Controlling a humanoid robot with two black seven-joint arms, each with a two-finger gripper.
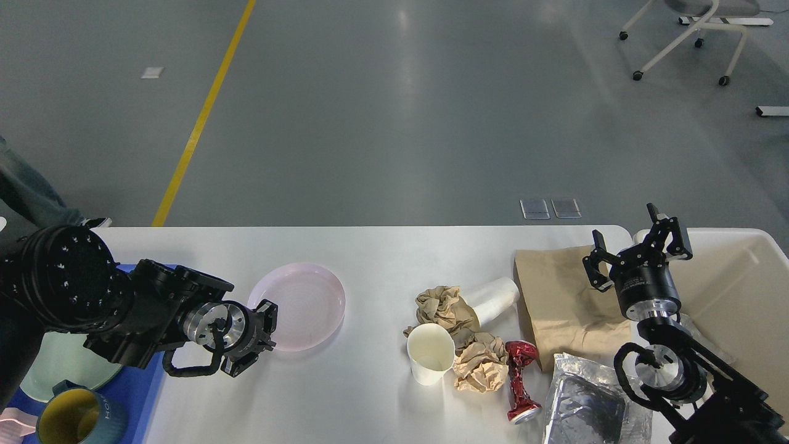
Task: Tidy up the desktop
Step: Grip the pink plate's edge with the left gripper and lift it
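Observation:
The desktop is a large white tabletop. On it lie a pink plate, two crumpled brown paper wads, an upright white paper cup, a tipped white cup, a crushed red can, a flat brown paper bag and a silver foil pouch. My left gripper is at the plate's left rim, touching it; its fingers are dark and I cannot tell their state. My right gripper is open and empty above the bag's right edge.
A cream-white bin stands off the table's right end. A blue tray at the left holds a pale green plate and a blue-and-yellow mug. A person's leg shows at the far left.

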